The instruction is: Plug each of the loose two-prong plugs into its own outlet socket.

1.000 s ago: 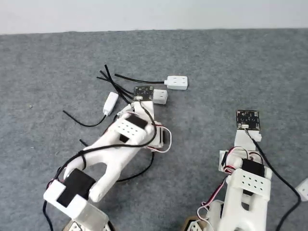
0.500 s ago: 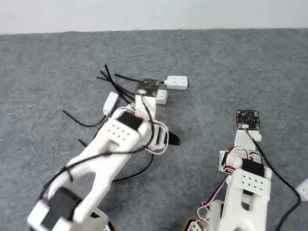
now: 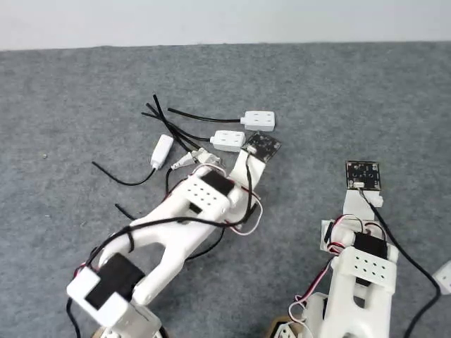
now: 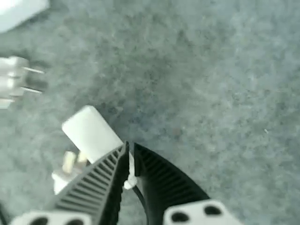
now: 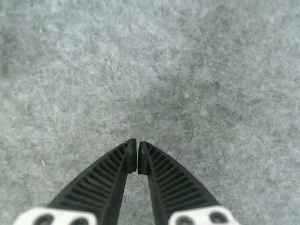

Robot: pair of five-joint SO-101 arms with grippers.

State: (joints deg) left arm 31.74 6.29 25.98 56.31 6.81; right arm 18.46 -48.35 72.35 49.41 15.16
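our left gripper (image 4: 127,157) is closed, pinching what looks like the cord end of a white plastic socket block (image 4: 91,135), lower left in the wrist view. we judge it light, rigid and smooth, so hold its flat body sides, not the springy cord. white socket blocks (image 3: 258,120) lie upper centre of the high view; black cords (image 3: 204,118) clutter their left, with open grey mat (image 3: 352,91) to the right. our right gripper (image 5: 132,151) is closed and empty.
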